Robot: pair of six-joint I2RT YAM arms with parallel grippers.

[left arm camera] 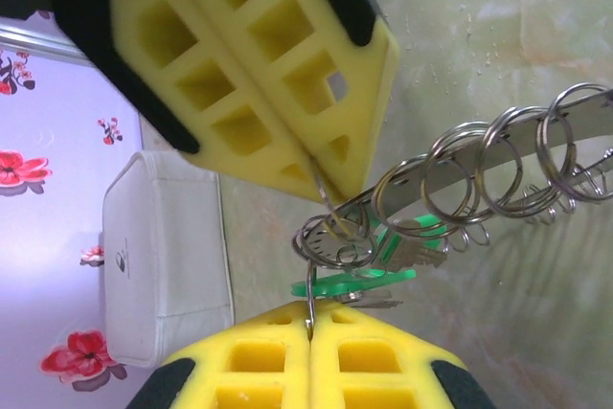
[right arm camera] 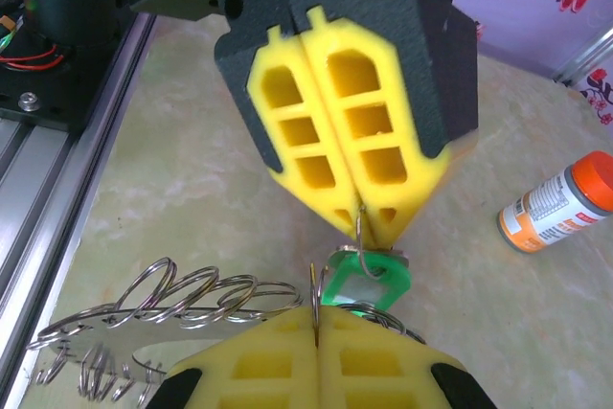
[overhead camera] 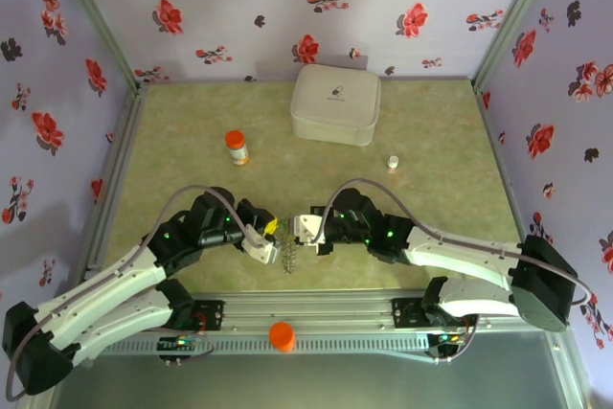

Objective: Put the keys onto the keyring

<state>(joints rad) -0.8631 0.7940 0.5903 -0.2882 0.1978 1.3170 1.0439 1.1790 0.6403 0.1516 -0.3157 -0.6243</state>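
Left gripper (left arm camera: pixel 311 328) and right gripper (right arm camera: pixel 316 328) meet tip to tip well above the green table (overhead camera: pixel 431 208), each clamped on the silver keyring (left arm camera: pixel 335 241); green-headed keys (right arm camera: pixel 378 289) hang from it between their yellow pads (left arm camera: pixel 259 371).

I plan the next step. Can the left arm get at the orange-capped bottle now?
Probably not yet. The way to the orange-capped bottle looks free, but the left gripper is shut on the keyring, which the right gripper also grips; it must release first.
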